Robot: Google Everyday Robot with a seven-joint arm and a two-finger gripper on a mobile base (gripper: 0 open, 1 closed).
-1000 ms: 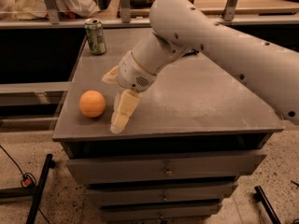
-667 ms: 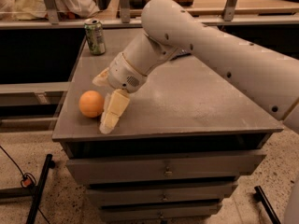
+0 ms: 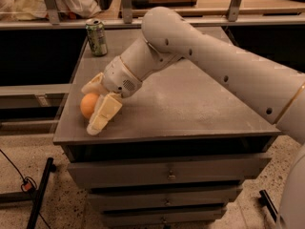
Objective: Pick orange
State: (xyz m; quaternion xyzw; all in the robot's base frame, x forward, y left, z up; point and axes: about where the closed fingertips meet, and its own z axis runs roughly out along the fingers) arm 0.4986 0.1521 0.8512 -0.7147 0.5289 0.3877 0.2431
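The orange point(image 3: 87, 105) rests on the grey table top point(image 3: 190, 104) near its front left corner. My gripper point(image 3: 89, 108) has come down over it from the right. Its cream fingers stand apart on either side of the orange, the near finger point(image 3: 103, 114) in front of it and the far finger point(image 3: 92, 85) behind it. The near finger hides the orange's right part. The jaws are open, and the orange still sits on the table.
A green-and-white drink can point(image 3: 96, 37) stands at the table's back left corner. The table has drawers point(image 3: 167, 173) below its front edge. A shelf rail point(image 3: 143, 20) runs behind the table. A black stand leg and cable point(image 3: 38, 194) lie on the floor at left.
My gripper has moved left and slightly down, from beside the orange to straddling it. The orange and the can have not moved.
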